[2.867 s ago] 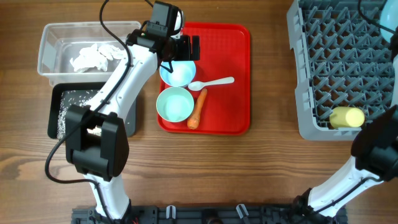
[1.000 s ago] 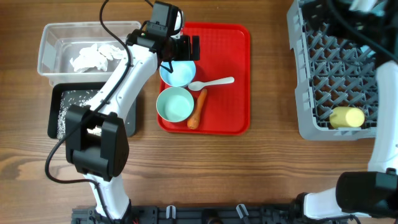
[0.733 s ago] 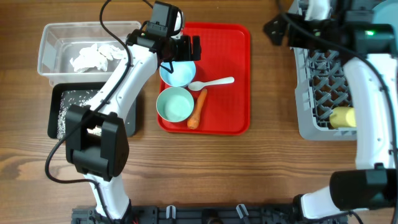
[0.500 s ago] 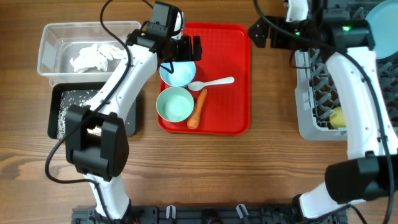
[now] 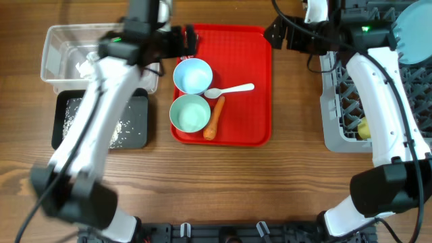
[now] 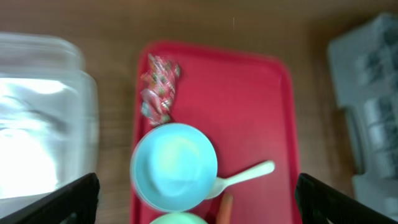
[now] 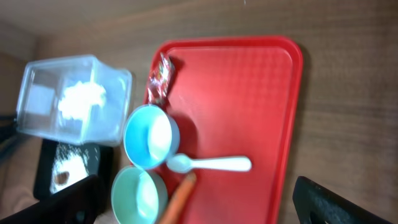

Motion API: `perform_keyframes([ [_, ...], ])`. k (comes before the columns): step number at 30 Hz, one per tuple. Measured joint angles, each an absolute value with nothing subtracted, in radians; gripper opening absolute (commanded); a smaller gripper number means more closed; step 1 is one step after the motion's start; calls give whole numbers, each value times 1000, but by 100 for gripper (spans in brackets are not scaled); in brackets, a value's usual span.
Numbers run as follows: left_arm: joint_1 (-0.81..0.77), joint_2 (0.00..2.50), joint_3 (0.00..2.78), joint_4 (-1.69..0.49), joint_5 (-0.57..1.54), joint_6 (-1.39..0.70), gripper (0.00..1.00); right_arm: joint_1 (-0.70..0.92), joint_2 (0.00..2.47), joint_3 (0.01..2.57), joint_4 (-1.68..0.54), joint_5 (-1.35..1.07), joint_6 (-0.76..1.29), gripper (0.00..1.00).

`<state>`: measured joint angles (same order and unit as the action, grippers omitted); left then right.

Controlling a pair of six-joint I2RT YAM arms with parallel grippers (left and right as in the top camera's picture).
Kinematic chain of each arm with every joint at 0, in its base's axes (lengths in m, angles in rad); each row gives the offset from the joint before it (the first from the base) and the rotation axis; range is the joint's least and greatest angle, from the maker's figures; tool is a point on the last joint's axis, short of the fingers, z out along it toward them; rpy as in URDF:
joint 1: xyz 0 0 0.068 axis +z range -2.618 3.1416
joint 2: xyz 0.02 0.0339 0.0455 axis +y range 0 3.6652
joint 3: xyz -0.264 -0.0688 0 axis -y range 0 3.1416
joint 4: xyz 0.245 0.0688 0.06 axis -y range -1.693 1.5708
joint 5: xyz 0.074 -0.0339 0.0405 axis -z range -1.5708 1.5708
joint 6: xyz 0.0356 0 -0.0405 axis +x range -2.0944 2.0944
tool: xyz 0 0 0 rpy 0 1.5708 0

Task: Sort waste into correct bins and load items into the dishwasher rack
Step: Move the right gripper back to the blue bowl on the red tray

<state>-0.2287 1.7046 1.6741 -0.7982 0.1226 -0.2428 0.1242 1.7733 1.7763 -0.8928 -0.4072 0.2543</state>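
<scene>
Two open grippers above the tray

Both arms hover with fingers spread wide and nothing between them: the left gripper at the red tray's top-left corner, the right gripper at its top-right. On the tray lie the upper bowl, lower bowl, white spoon, carrot and candy wrapper. Tissue sits in the clear tub, rice in the black tub. The yellow cup and plate are in the rack.

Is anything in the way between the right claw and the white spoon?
Nothing visible. The right gripper hangs open by the far right corner of the red tray; the white spoon lies uncovered on it.
</scene>
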Motion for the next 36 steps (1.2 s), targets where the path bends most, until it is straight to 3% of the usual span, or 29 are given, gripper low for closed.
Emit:
perform_keyframes([
  [4,-138,1543,1704,-894,98,-255,100,188,1808,1776,-813,-353,329,95],
  [14,-79,1558,1705,-981,86,-284,100,406,2019,1776,-722,-275,429,90],
  [20,-79,1562,1705,-986,86,-286,100,437,2099,1774,-697,-257,487,71],
  [36,-79,1592,1705,-988,86,-291,100,445,2146,1774,-647,-192,517,47],
])
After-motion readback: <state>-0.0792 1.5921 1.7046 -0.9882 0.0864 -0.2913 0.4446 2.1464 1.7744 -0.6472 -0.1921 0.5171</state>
